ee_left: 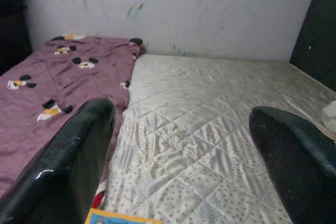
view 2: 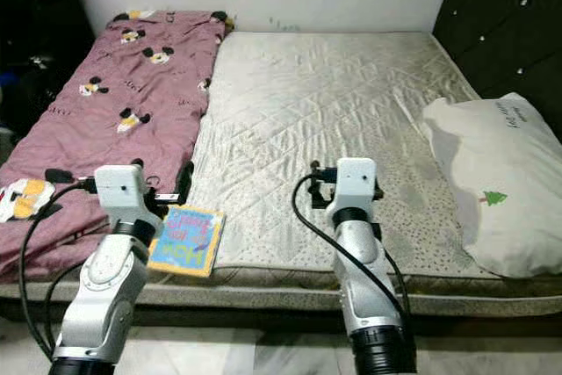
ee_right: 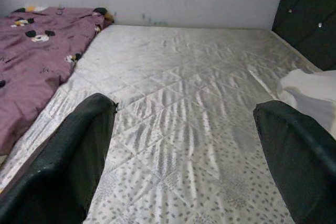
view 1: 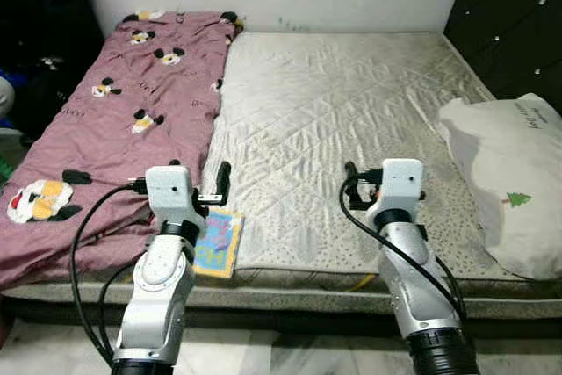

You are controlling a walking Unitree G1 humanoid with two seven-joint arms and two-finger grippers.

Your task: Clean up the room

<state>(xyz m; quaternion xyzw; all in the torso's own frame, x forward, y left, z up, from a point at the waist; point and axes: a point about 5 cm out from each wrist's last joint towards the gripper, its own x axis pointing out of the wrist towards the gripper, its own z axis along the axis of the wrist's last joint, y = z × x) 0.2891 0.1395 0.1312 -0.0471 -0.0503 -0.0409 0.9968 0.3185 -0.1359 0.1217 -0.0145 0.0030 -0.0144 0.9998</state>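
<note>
Tidying this bed (view 1: pixel 351 111) most likely begins with the colourful book (view 1: pixel 219 242), which lies flat at the near edge of the mattress, just beside the hem of the maroon cartoon-print blanket (view 1: pixel 123 120) and right next to the left end effector (view 1: pixel 211 183). That end effector has its two black fingers (ee_left: pixel 68 161) spread well apart and empty, hovering over the near edge with the book's corner just under them in the left wrist view. The right end effector (ee_right: pixel 184 145) is likewise spread wide and holds nothing, poised above the bare quilted mattress, well apart from the white pillow (view 1: pixel 514 182) at the right side.

To do the pickup well, I judge the left arm should drop and tilt so one finger slides under the book's overhanging edge (a flat book on soft bedding gives little to pinch from above). Closing across the thin side, near the spine, should keep it from fanning open. The blanket's hem sits close, so the fingers should stay clear of the cloth or it may get dragged along
</note>
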